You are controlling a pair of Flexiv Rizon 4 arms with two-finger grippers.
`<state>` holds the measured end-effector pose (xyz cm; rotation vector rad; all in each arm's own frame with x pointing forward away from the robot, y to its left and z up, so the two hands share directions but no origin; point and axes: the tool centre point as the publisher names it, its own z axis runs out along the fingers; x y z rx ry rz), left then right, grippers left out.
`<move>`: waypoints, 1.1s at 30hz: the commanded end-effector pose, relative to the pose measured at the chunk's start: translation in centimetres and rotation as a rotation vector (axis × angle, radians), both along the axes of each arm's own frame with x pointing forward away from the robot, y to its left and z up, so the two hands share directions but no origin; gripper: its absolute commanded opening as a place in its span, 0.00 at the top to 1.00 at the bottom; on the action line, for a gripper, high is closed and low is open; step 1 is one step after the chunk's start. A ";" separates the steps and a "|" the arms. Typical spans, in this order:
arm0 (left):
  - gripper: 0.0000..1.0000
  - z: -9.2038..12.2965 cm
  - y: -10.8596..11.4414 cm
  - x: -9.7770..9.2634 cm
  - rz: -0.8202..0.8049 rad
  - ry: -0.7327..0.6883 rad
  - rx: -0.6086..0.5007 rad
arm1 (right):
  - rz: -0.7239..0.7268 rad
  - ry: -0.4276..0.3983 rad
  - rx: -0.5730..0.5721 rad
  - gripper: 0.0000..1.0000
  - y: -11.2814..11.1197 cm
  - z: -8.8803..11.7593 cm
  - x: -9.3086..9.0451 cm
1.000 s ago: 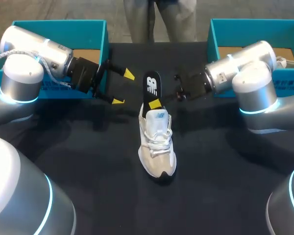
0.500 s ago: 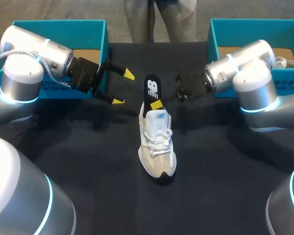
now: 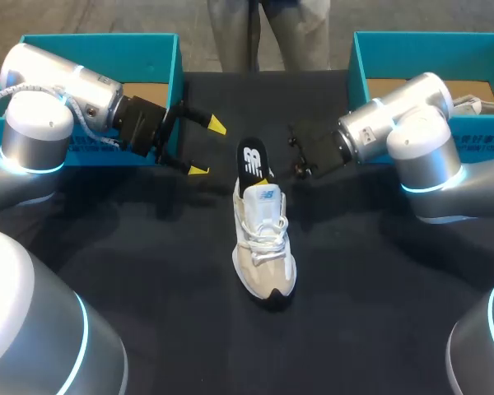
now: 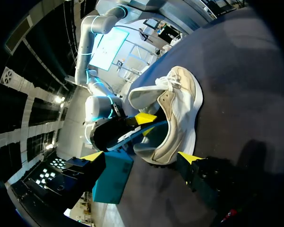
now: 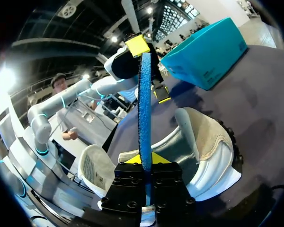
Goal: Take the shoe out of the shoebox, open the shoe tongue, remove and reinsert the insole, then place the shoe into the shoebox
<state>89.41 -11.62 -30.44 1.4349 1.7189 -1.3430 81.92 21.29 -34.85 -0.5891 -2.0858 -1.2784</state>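
Insole step of the shoe task, read left to right. Left box (image 3: 99,39) lies well left of the shoe (image 3: 265,247). The shoe stands on the desk (image 3: 148,247) with its toe pointing away from both boxes, so removal from the box is done. Left gripper (image 3: 207,148) hangs just left of the shoe's heel, fingers apart and holding nothing. Insole (image 3: 252,160) stands on end in the shoe's opening, its lower end inside and its upper part rising above the heel. Right gripper (image 3: 262,174) reaches in from the right of the heel and is clamped on the insole's edge. Right box (image 3: 370,58) lies well right of the shoe. Judgement: the insole is going into the shoe, not leaving. Seating it flat and boxing the shoe remain.
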 end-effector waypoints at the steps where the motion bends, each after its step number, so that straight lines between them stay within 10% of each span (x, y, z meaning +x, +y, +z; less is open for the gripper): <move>1: 0.00 0.0 -0.1 -0.1 0.002 -0.001 0.002 | -0.007 -0.028 -0.020 0.69 0.0 1.1 0.3; 11: 0.00 0.0 -0.1 -0.1 0.002 -0.001 0.002 | -0.023 -0.075 -0.043 0.68 -1.0 2.9 1.5; 17: 0.00 0.0 -0.1 -0.1 0.002 -0.001 0.002 | -0.011 -0.072 -0.041 1.00 -0.4 2.4 2.1; 33: 0.00 0.0 -0.1 -0.1 0.002 -0.001 0.002 | 0.034 -0.004 -0.062 1.00 -0.1 0.5 0.4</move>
